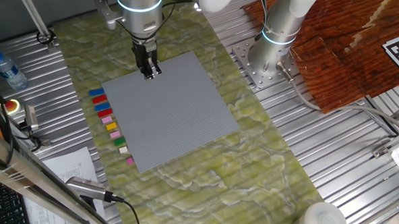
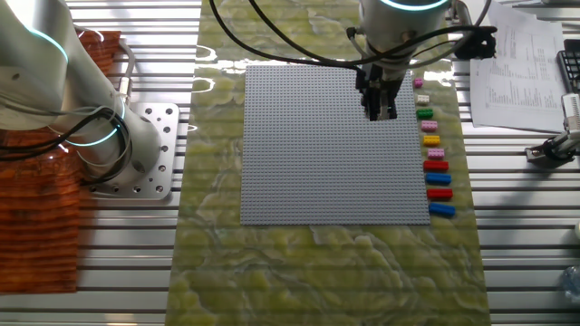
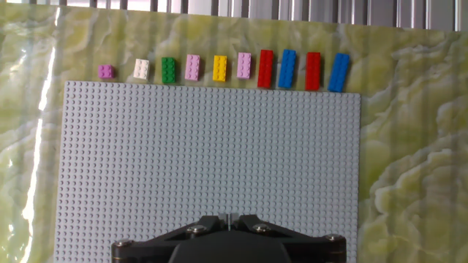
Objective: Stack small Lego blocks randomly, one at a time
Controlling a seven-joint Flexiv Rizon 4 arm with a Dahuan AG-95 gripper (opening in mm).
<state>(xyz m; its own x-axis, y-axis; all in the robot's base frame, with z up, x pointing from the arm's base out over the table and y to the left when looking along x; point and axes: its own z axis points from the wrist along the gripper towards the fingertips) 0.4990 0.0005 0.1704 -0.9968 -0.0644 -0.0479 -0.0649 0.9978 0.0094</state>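
Several small Lego blocks lie in a row on the mat just off one edge of the grey baseplate [image 3: 212, 161]. In the hand view they run from a pink one [image 3: 107, 71] through cream [image 3: 141, 69], green [image 3: 169, 70], pink, yellow [image 3: 219, 68], pink, to red [image 3: 266, 68], blue [image 3: 287, 69], red and blue [image 3: 338, 71]. The same row shows in one fixed view [image 1: 108, 123] and the other fixed view [image 2: 433, 145]. My gripper [image 1: 148, 72] hovers over the baseplate away from the row, also in the other fixed view [image 2: 379, 110]. Its jaws are shut and empty [image 3: 229, 218].
The baseplate [image 1: 169, 107] lies on a green marbled mat [image 1: 250, 182] on a ribbed metal table. The arm's base [image 1: 273, 58] stands beside it. A water bottle [image 1: 6, 70], papers [image 2: 521, 63] and a camera [image 1: 88, 188] lie at the edges.
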